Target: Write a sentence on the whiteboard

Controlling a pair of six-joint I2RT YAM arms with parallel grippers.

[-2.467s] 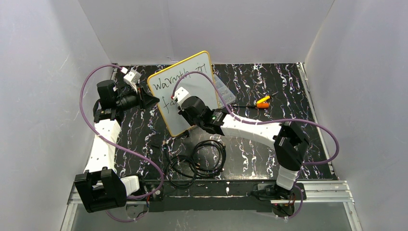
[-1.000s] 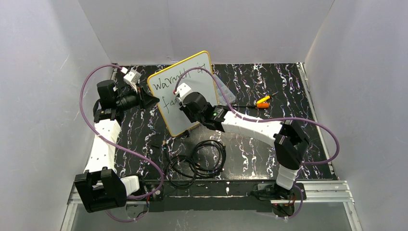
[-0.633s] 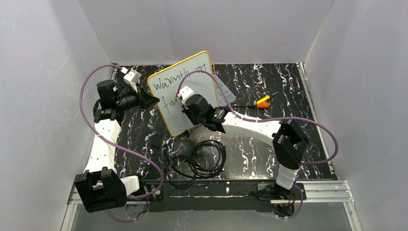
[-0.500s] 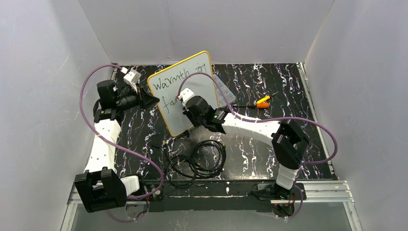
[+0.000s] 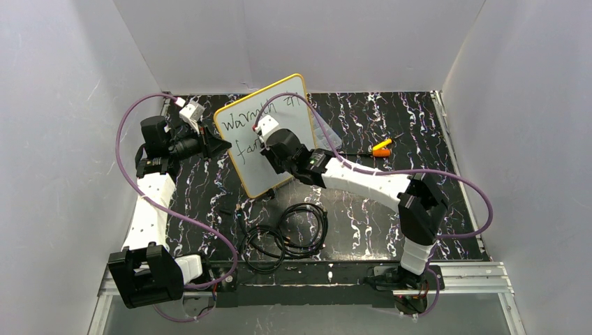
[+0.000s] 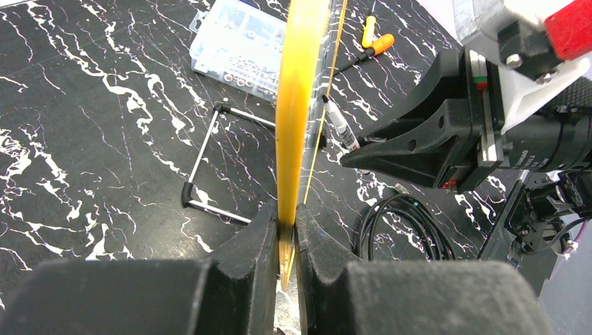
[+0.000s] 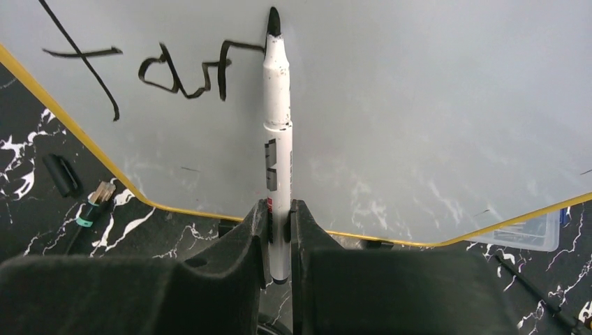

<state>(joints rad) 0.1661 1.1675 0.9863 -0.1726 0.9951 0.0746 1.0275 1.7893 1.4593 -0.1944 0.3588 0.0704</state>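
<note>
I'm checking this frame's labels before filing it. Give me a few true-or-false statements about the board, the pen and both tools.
The right tool grips a white marker. True.
The left tool is open, clear of the whiteboard. False: it is shut on the board's yellow edge.
The marker is capped. False: its black tip is bare, at the writing.
A clear compartment box lies on the table. True.
</note>
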